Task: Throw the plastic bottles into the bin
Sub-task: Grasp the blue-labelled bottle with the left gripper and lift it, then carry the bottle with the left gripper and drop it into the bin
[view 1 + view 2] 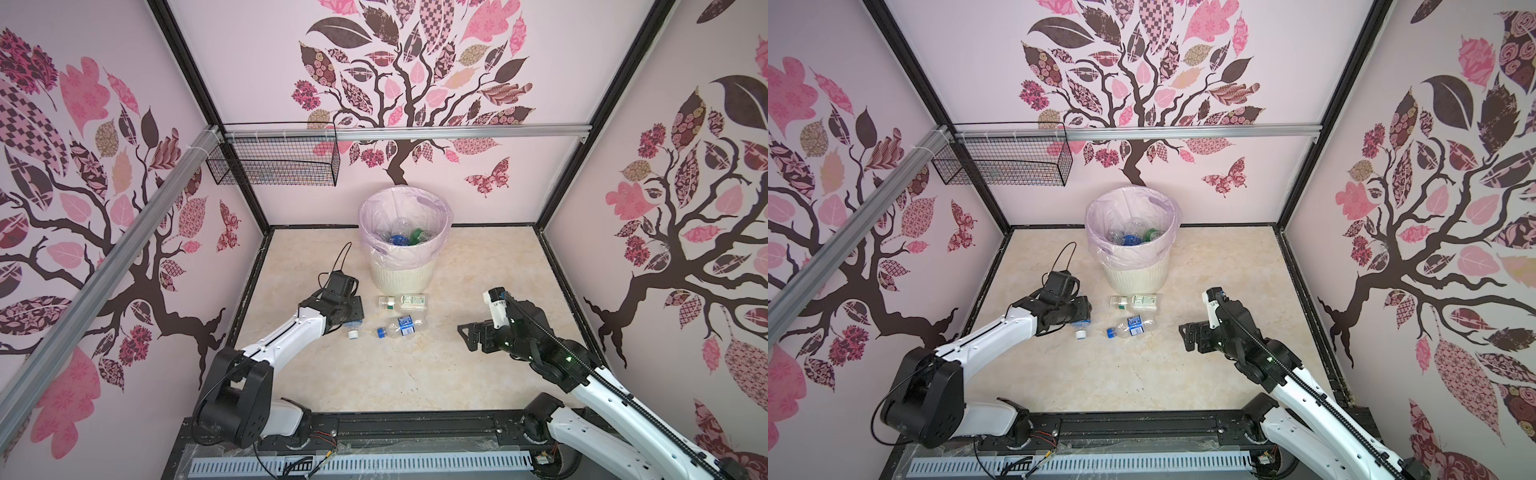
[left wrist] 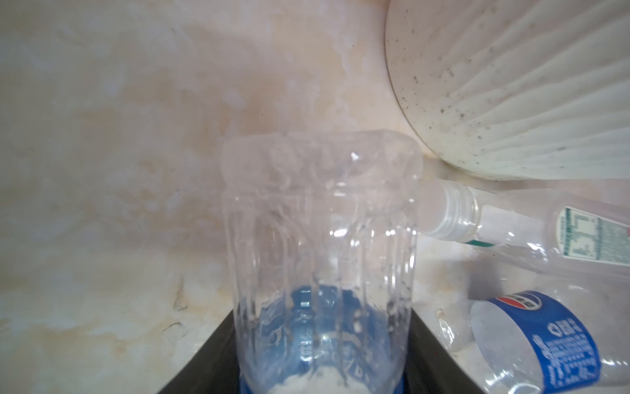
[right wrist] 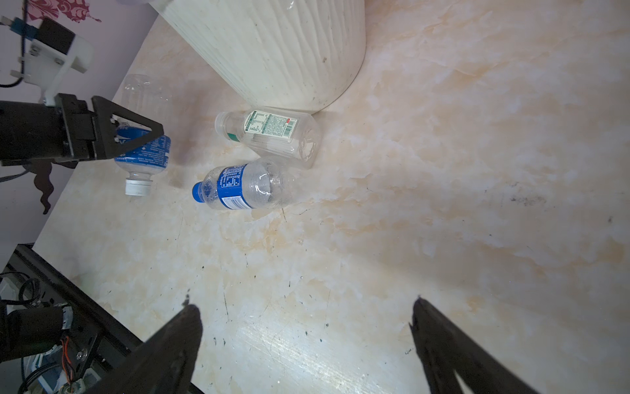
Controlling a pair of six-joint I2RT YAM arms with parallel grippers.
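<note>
Bin [image 1: 401, 279] holds several clear bottles [image 1: 400, 237], one green. My left gripper [image 1: 352, 318] pinches a crumpled, blue-labelled white-capped bottle [image 3: 143, 155] near-left of the bin; right gripper [image 3: 305, 303] gapes wide, empty.

Robot lab booth: tree-print panels [image 1: 457, 62] are enclosing a marble-look floor [image 1: 415, 365], a black frame [image 1: 186, 62] and aluminium rails [image 1: 415, 133] are bracing them, two arms [image 1: 282, 336] are sitting on a front track [image 1: 415, 428].

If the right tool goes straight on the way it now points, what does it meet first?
Probably the blue-capped bottle, at its base end; the right tool rides well above the table.
</note>
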